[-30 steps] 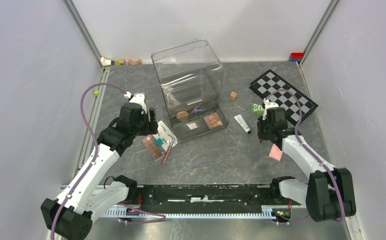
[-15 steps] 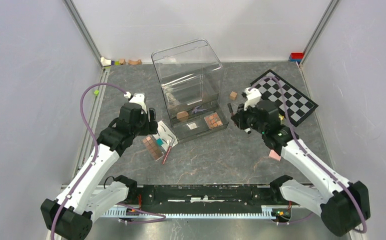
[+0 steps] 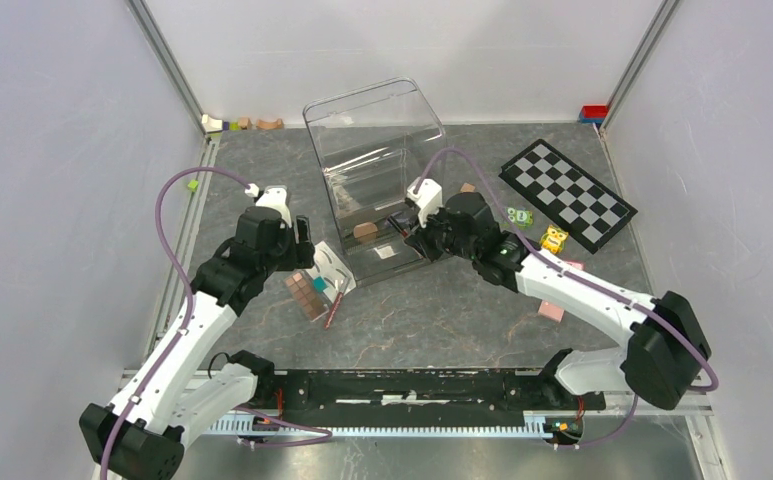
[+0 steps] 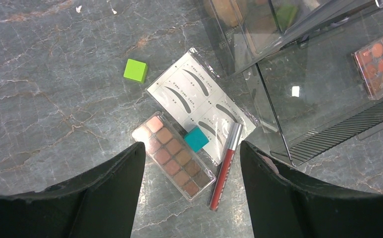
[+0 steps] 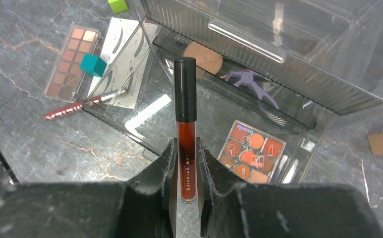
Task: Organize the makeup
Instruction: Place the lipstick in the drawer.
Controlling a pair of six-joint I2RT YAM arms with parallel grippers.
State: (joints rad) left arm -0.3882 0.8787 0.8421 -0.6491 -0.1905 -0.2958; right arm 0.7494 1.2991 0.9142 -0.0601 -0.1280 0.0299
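key relation: the lip gloss (image 5: 185, 134) hangs right over the tray (image 5: 125, 130); its long axis runs straight out from the fingers, black cap at the far end.
right gripper (image 5: 186, 166): clamped on the lower end of the gloss, fingers close together.
nearer arm: the right, reaching left to the organizer (image 3: 372, 125); a release into the tray looks like the next move.
tray contents: a round-pan palette (image 5: 251, 151) near right, sponge (image 5: 202, 57) and scissors (image 5: 251, 82) along the far side.
left gripper (image 4: 189, 148): spread wide, holding nothing, above the table left of the tray.
under it: palette (image 4: 172, 154), eyebrow card (image 4: 189, 87), red pencil (image 4: 225, 166) lying near-to-far, and a teal cube (image 4: 196, 139) on the card, all outside the tray.
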